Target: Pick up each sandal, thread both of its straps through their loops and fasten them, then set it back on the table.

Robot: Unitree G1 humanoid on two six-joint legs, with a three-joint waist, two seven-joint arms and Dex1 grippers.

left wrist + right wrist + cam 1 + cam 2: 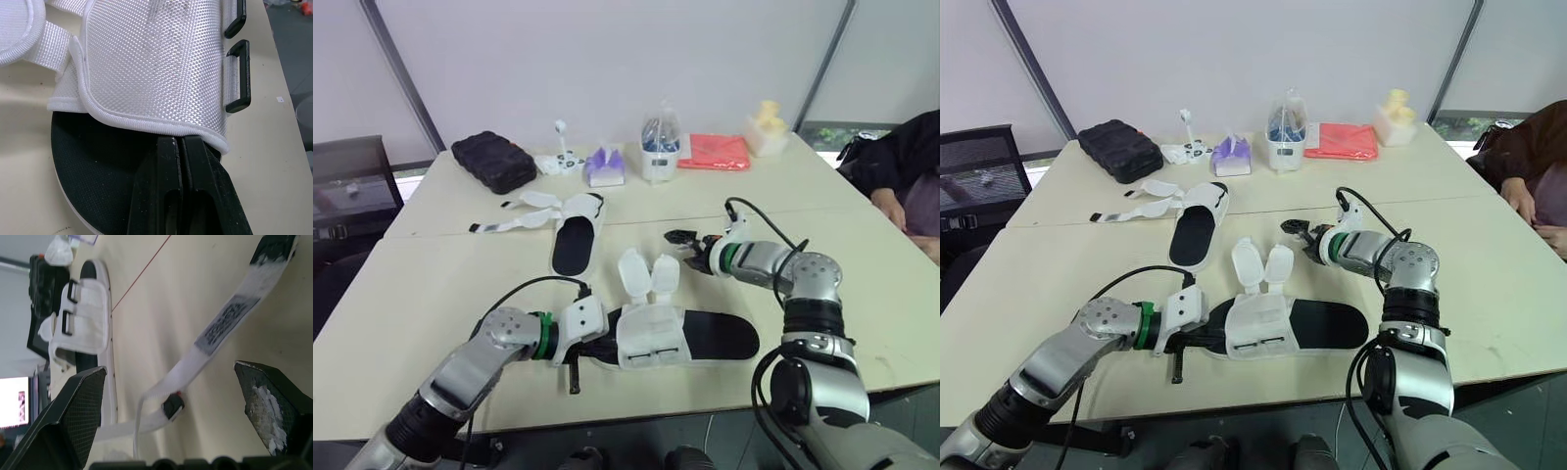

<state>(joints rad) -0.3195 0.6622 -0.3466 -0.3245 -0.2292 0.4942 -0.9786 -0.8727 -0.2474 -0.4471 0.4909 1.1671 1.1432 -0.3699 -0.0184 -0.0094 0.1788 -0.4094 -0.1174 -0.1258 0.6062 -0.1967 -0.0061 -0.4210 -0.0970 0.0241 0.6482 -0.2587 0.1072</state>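
Observation:
The near sandal (705, 338) lies along the table's front edge, with a black sole, a white upper (146, 63) and two flaps (646, 274) folded open. My left gripper (597, 345) rests at its left end. The left wrist view shows that gripper (178, 142) shut, lying on the black insole with its tips tucked under the upper's hem, beside two black loops (239, 73). The far sandal (576, 240) lies mid-table, its straps (504, 223) trailing left. My right gripper (683, 243) hovers open just right of it. A white strap (220, 328) lies on the table beyond its fingers (83, 406).
Along the back of the table stand a black case (492, 160), a small white item (560, 159), a purple tissue pack (604, 166), a clear container (661, 145), a red cloth (715, 152) and a pale box (767, 129). A person's arm (901, 171) rests at the right edge.

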